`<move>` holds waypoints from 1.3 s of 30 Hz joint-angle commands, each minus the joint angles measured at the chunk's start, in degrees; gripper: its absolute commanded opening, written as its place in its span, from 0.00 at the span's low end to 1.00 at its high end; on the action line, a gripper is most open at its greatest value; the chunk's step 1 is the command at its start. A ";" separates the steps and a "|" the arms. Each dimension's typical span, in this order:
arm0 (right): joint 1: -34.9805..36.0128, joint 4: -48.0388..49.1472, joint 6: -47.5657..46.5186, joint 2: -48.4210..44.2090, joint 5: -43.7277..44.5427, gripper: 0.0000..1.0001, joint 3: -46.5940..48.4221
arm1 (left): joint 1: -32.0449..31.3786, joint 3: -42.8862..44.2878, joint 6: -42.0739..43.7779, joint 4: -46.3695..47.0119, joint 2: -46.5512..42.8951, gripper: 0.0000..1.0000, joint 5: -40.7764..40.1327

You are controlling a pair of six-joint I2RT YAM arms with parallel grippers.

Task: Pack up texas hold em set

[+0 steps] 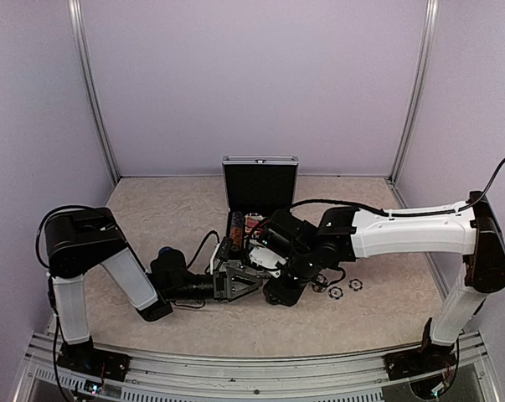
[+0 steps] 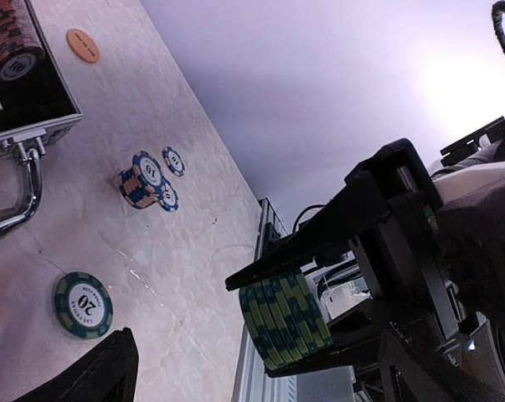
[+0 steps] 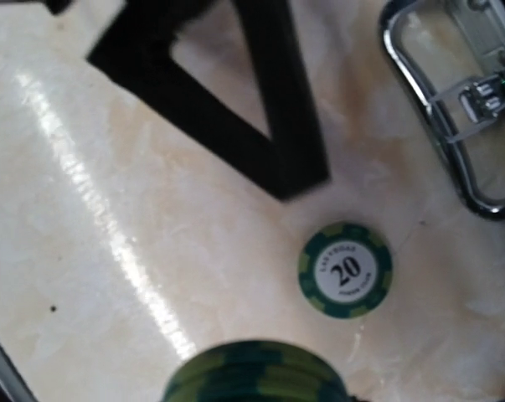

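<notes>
While right gripper [image 1: 280,291] pinches green chip stack [image 2: 285,322], fingers part-closed, so chips travel together, I see left gripper [image 1: 248,283] spread wide, empty, just beside. Case [image 1: 260,180] lies open behind; loose chip [image 2: 83,304] seemingly near handle [image 2: 33,184].

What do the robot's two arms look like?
The left arm has white links with bulky black joints. The right arm has a long white link, black joints and a black cable running along it. The left end effector is black, with a triangular skeletal frame.

Case [image 1: 260,186] at rear centre, loose chips [image 1: 336,291] front-right of it, single chip [image 3: 345,270] beside handle [image 3: 453,126], chip stack [image 2: 284,321] in right claw [image 2: 301,311].
</notes>
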 commanded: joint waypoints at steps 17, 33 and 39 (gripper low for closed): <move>2.24 -2.77 -2.84 -1.71 -3.18 0.00 0.21 | -2.09 4.28 0.61 2.16 5.09 0.99 4.89; 2.82 -3.03 -3.12 -0.61 -3.26 0.00 -0.01 | -3.67 6.17 0.59 3.12 6.02 0.99 7.33; 2.91 -3.09 -3.26 -0.64 -3.65 0.00 0.21 | -4.19 7.81 0.95 1.17 7.02 0.99 7.99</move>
